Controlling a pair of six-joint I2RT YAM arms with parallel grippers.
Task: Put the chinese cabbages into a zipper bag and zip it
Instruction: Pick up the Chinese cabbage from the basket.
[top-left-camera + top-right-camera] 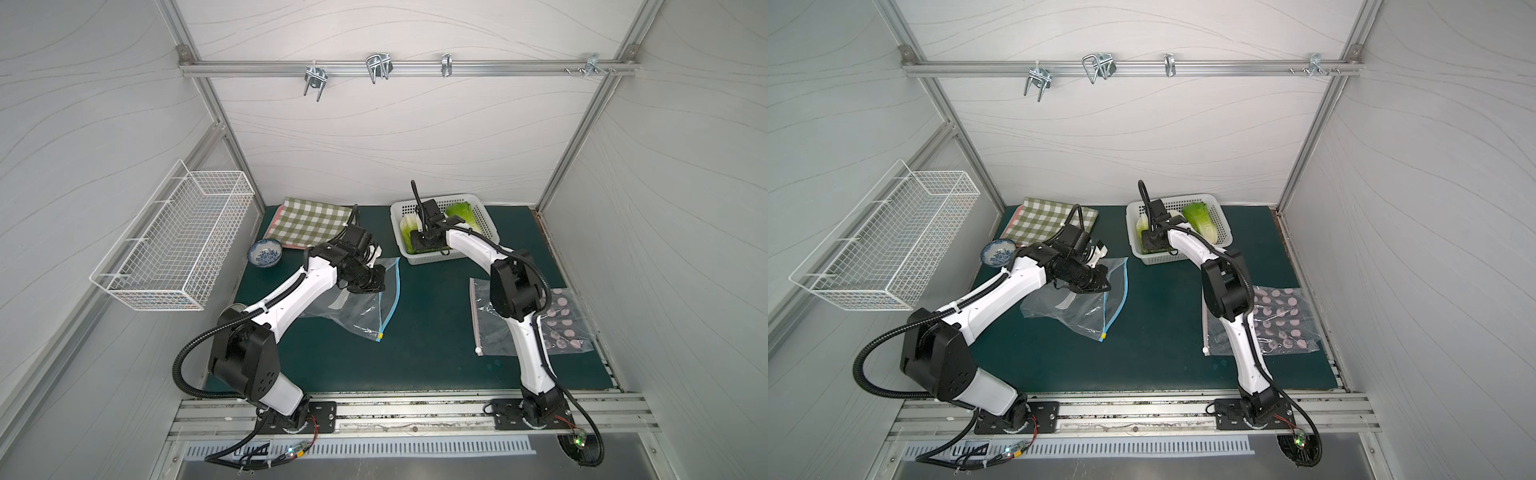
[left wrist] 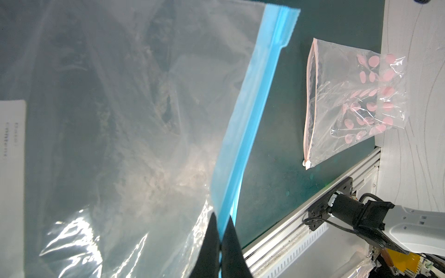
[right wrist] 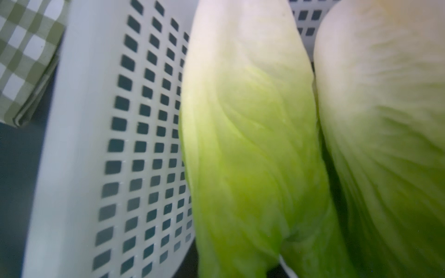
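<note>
The chinese cabbages lie in a white perforated basket (image 1: 436, 258) (image 1: 1158, 259) at the back of the mat. One pale green head (image 1: 406, 232) (image 3: 252, 144) is on the basket's left side. A greener one (image 1: 461, 212) (image 1: 1200, 220) (image 3: 385, 120) lies to its right. My right gripper (image 1: 422, 245) (image 1: 1152, 245) is down in the basket over the left head, its fingertips hidden by the leaves. The clear zipper bag (image 1: 365, 307) (image 1: 1084, 307) (image 2: 120, 120) hangs tilted. My left gripper (image 1: 382, 274) (image 2: 220, 223) is shut on its blue zip strip (image 2: 252, 108).
A second clear bag with pink dots (image 1: 557, 324) (image 2: 349, 101) lies under the right arm. A green checked cloth (image 1: 316, 224) (image 3: 24, 60) and a blue-patterned bowl (image 1: 266, 253) sit at the back left. A wire basket (image 1: 174, 241) hangs on the left wall.
</note>
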